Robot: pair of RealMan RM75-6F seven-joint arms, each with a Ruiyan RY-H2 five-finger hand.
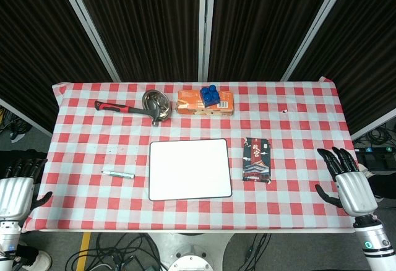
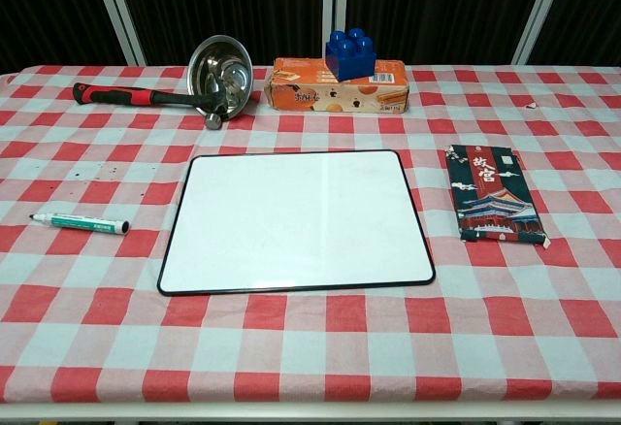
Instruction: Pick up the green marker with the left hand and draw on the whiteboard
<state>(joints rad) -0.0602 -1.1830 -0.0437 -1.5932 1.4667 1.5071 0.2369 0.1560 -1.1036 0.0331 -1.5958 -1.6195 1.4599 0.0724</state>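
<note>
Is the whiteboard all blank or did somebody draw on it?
Blank. The whiteboard shows plain white in both views, and the green marker lies beside it on the tablecloth, untouched.

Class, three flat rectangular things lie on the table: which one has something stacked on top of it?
The orange box at the back: a blue brick sits on it. The whiteboard and dark packet carry nothing.

The green marker (image 1: 117,174) (image 2: 80,222) lies flat on my desk, on the red-and-white checked cloth, with a white barrel, green lettering along it and a dark cap at the end nearer the whiteboard. It sits just left of the whiteboard (image 1: 190,169) (image 2: 296,221), apart from it, pointing roughly toward the board's left edge. The whiteboard is a blank white rectangle with a thin black rim and rounded corners, lying flat in the middle of the desk.
</note>
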